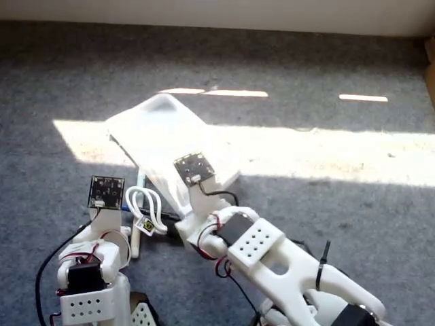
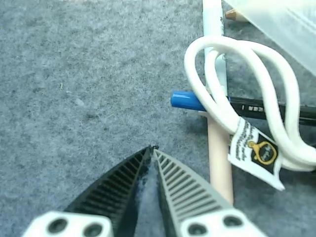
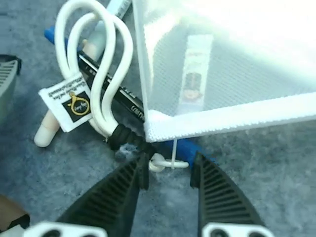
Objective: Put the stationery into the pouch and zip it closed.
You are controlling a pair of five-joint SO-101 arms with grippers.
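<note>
Left hand: fingers pressed together, empty, over the grey carpeted bench. Right hand, lower centre: fingers parted around a small white loop, possibly the zip pull of the translucent white mesh pouch.

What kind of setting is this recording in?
Probably an indoor room: a grey carpet-like surface, a sunlight patch as if through a window, and a pale wall base at the far edge.

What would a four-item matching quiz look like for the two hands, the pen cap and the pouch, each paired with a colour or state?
Things:
1. left hand
2. right hand
3. pen cap
4. pouch

Colour or state:
A. white mesh
B. open
C. blue
D. shut

Pairs: 1-D, 2-B, 3-C, 4-A
</note>
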